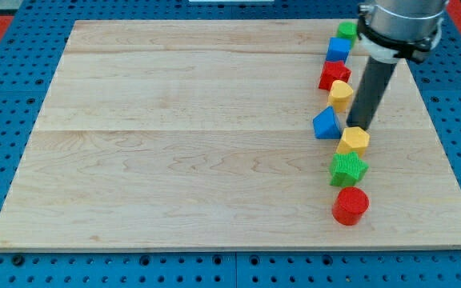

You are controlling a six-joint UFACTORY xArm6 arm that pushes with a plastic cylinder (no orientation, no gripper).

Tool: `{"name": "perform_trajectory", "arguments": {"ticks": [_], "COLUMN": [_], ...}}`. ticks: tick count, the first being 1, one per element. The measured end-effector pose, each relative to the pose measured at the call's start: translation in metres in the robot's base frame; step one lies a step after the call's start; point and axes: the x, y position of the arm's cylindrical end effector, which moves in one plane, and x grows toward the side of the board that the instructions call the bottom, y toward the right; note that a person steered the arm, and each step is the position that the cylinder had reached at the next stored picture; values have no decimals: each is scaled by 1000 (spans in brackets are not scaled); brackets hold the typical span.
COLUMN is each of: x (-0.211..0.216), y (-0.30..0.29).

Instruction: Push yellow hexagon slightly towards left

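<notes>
Sitting nearest the view's bottom, red cylinder (350,206), green star (348,169) just above. Lying next up, toward the worktop's (182,144) right, yellow hexagon (354,141), touching my tip (354,128) at its top edge. Resting just left, blue block (326,124). No pincer fitted, only a rod.

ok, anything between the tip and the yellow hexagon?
Nothing: in the camera view my tip sits right at the yellow hexagon, on its top edge, with no gap visible. The blue block lies to the tip's left.
</notes>
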Motion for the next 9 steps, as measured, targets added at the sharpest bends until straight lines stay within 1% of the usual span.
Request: {"name": "perform_trajectory", "arguments": {"ticks": [1, 2, 4, 6, 7, 9], "x": [1, 33, 35, 30, -2, -74], "y": [25, 14, -1, 5, 27, 99]}}
